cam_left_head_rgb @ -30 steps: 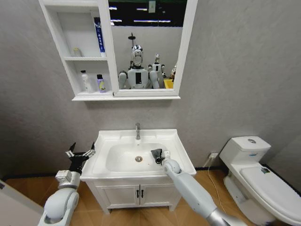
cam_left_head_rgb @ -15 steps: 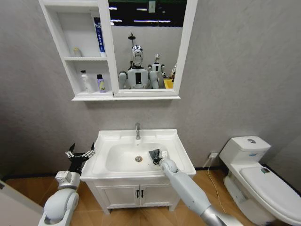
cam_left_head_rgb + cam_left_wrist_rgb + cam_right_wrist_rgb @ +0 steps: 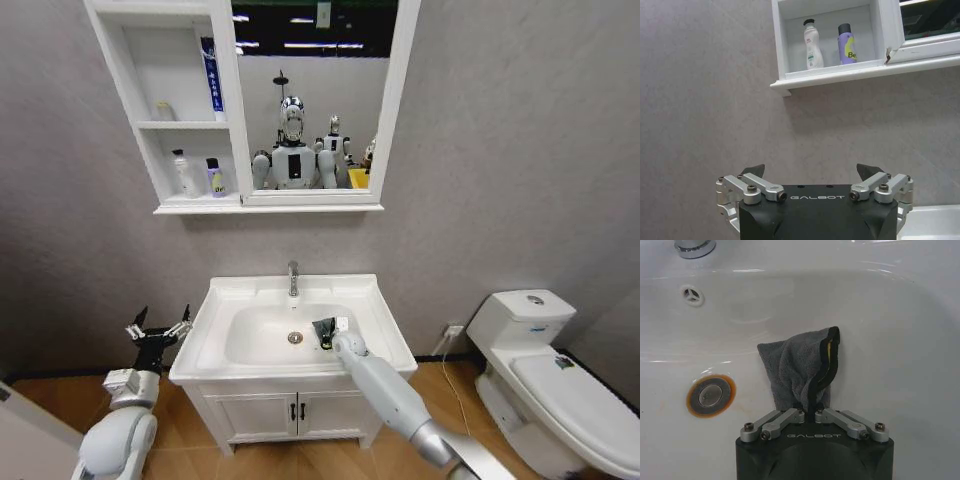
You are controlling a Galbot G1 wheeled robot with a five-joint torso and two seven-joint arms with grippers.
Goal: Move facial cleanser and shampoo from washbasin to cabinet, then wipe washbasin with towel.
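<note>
Grey-walled bathroom, with the washbasin [image 3: 293, 330] set on a low two-door vanity [image 3: 290, 410]. Right gripper [image 3: 811, 412] is reaching into the bowl at about 3 o'clock of the drain [image 3: 710, 395], its fingers pinched tight on the towel [image 3: 799, 371], which is hanging forward onto the white slope and touching it. In the head view the same gripper [image 3: 326, 340] is sitting just right of the drain. Left gripper [image 3: 812, 172] is idling off the basin's left edge, fingers spread wide and holding nothing.

Judgement: wiping is under way. To do it well, the cloth should be pressed flat on the ceramic and swept across the whole bowl, keeping off the tap [image 3: 293, 277].

Count: one towel, one tap, one drain, one overflow hole [image 3: 690, 294]. Cabinet [image 3: 170, 110], at 11 o'clock above the basin, is holding two bottles [image 3: 812, 44] on its lowest shelf, one blue tube [image 3: 211, 75] and one small jar [image 3: 162, 111] higher up. One toilet [image 3: 545, 370] at 3 o'clock.
</note>
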